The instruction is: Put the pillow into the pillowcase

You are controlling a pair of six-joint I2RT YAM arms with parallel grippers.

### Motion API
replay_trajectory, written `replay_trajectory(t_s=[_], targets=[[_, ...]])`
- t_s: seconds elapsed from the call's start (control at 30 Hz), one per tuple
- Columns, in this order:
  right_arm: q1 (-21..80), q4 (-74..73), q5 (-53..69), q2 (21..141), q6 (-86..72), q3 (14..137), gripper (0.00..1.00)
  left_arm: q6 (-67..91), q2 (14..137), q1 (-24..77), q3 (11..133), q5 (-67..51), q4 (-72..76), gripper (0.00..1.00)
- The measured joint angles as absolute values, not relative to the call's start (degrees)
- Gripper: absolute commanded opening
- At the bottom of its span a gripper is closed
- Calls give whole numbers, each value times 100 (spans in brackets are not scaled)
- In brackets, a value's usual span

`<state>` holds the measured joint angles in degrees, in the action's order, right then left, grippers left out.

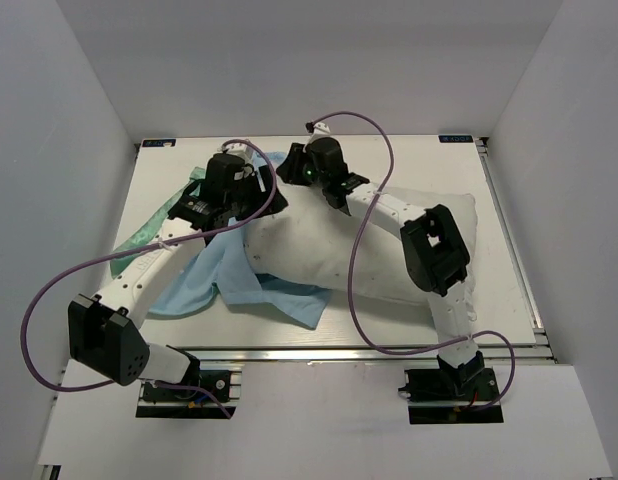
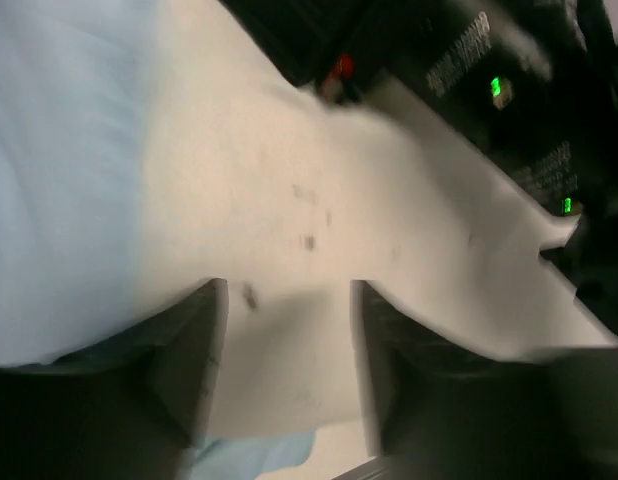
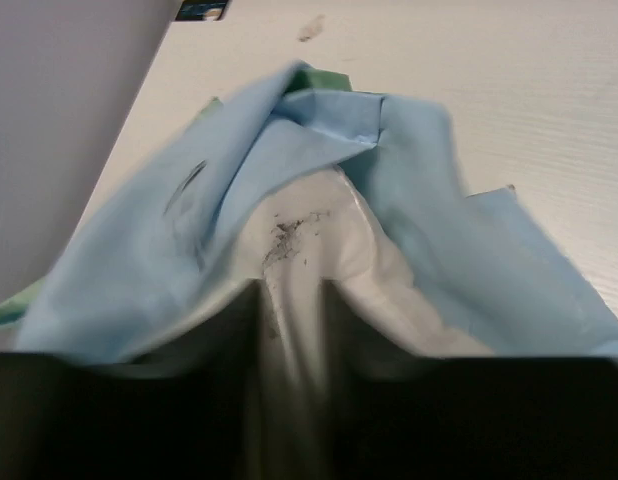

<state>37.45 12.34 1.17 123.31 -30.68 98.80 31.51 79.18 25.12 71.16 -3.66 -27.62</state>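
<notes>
White table [image 1: 504, 290], speckled pillow [image 1: 309, 250], light-blue pillowcase [image 1: 204, 282], corner labels [image 1: 455, 138] unreadable

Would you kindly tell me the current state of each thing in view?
pillow: lying flat, mostly outside the pillowcase.
pillowcase: crumpled, light blue side up, its edge over one pillow corner.
left gripper: open, just above the pillow.
right gripper: at the covered corner; partly open.
</notes>
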Motion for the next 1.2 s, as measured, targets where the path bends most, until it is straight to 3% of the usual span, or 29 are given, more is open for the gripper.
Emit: replay_trajectory(t_s=[0.03,0.07,0.2,0.27,0.5,0.63,0.77,0.87,1.07,1.17,1.2], targets=[[3712,1219,51,12381,-3024,9880,54,3122,7918,2550,7137,-360,-2867,96],[3662,1173,14,12403,-2934,9867,58,3142,7922,2587,7194,-329,-3006,98],[3433,801,115,12274,-2502,9848,74,3188,7872,2687,7439,-30,-3465,98],[3341,504,222,11987,-2235,9712,89,3258,7708,2685,7426,228,-3669,98],[3341,-401,934,10200,-1194,9074,89,3787,6429,2681,6495,943,-4418,95],[3616,-744,1090,9225,-60,8595,89,4080,6036,2679,5806,1120,-4703,82],[4593,-1013,683,8560,1000,7708,89,4217,6086,2681,5277,1072,-4689,76],[5085,-1269,766,8527,1363,7286,89,4274,6257,2681,5188,982,-4534,65],[5059,-1293,897,8711,1831,6910,89,4313,6563,2679,5140,969,-4025,50],[5070,-1059,921,9037,2018,6921,89,4333,6759,2681,5135,1000,-3935,34],[5076,-996,932,9164,2062,6923,87,4327,6842,2681,5140,1033,-3933,22]])
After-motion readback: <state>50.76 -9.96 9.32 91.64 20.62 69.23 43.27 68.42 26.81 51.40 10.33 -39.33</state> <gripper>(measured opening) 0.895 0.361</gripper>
